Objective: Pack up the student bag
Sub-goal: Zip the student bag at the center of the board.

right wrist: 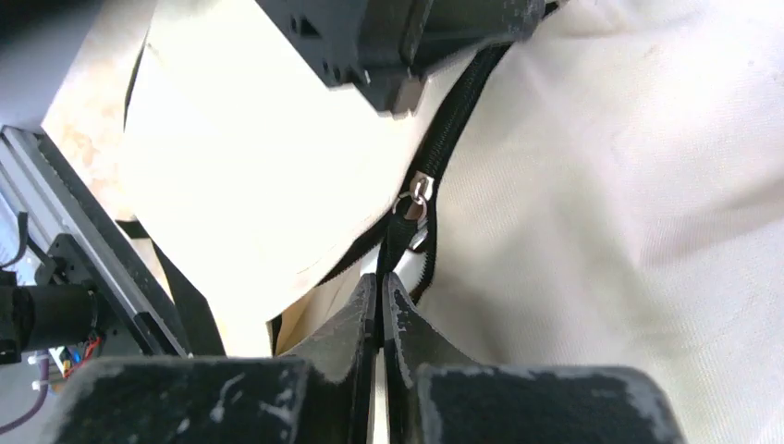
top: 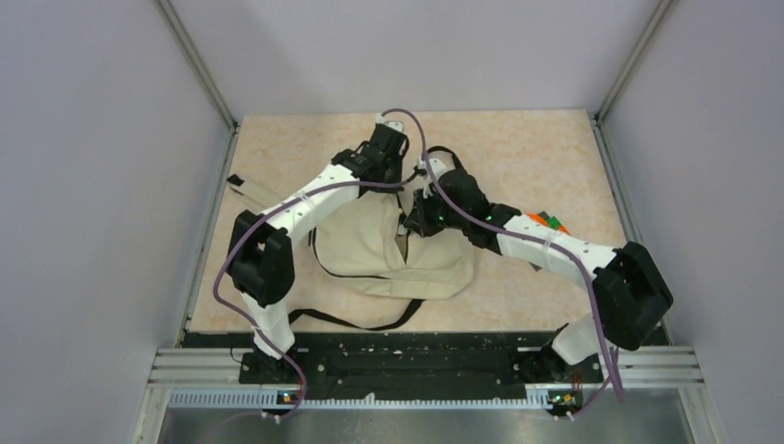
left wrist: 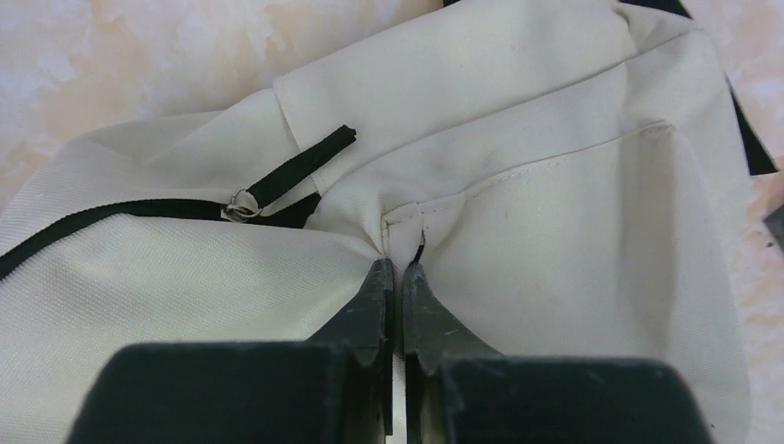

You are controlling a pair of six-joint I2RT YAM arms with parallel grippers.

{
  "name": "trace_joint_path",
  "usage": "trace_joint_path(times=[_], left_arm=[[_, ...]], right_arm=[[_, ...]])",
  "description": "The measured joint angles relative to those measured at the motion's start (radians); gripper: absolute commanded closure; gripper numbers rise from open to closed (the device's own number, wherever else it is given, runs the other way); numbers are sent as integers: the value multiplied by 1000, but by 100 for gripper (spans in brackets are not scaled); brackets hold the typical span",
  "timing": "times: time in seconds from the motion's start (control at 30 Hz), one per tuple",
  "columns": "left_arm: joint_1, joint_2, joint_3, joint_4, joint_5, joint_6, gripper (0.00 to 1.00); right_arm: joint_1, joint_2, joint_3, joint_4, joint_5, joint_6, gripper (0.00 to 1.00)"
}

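Cream canvas, soft and creased: the student bag [top: 388, 254], lying slumped near the middle of the table [top: 518, 148], beneath both wrists. Trails thin black straps [top: 370, 326] toward the near edge, one looping out in front of the arm bases. Seen from the left wrist: left fingers [left wrist: 370, 305] pressed tight together on a pinch of the canvas just below a stitched seam, with the cloth puckered in toward the tips. Just up and left of that pinch, a small metal ring [left wrist: 242, 205] on a black zipper line [left wrist: 92, 217], with a short black tab pointing away up the cloth. Seen from the right wrist: right fingers [right wrist: 356, 314] likewise closed, tips meeting on a black pull tab [right wrist: 398, 245] hanging from a metal zipper slider [right wrist: 416, 196]; slider just beyond the tips, on a black zipper running away between two cream panels. Above it, the black housing of the left arm [right wrist: 388, 46], close over the same zipper. From overhead, both arms bent inward, wrists near each other over the bag's far half. Beside the right forearm, on the table, something small in orange and green [top: 544, 220], mostly hidden, too little showing to name.
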Motion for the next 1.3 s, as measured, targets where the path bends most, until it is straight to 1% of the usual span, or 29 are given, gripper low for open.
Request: trace_joint_path(times=[0.1, 0.2, 0.37, 0.57, 0.87, 1.1, 1.3], left_arm=[[29, -27, -37, 43, 49, -31, 100], [59, -35, -42, 56, 108, -58, 100], [92, -35, -42, 74, 159, -72, 100], [120, -33, -30, 85, 187, -79, 100], [153, 26, 48, 69, 205, -79, 100], [183, 70, 97, 61, 233, -79, 100], [195, 80, 121, 45, 250, -79, 100]], right_arm=[[11, -2, 1, -17, 15, -2, 100], [16, -2, 2, -24, 35, -2, 100], [30, -31, 2, -56, 32, -1, 100], [51, -73, 2, -86, 13, 0, 100], [82, -77, 2, -114, 0, -1, 100], [136, -77, 2, -134, 18, -2, 100], [139, -77, -7, -133, 41, -2, 100]])
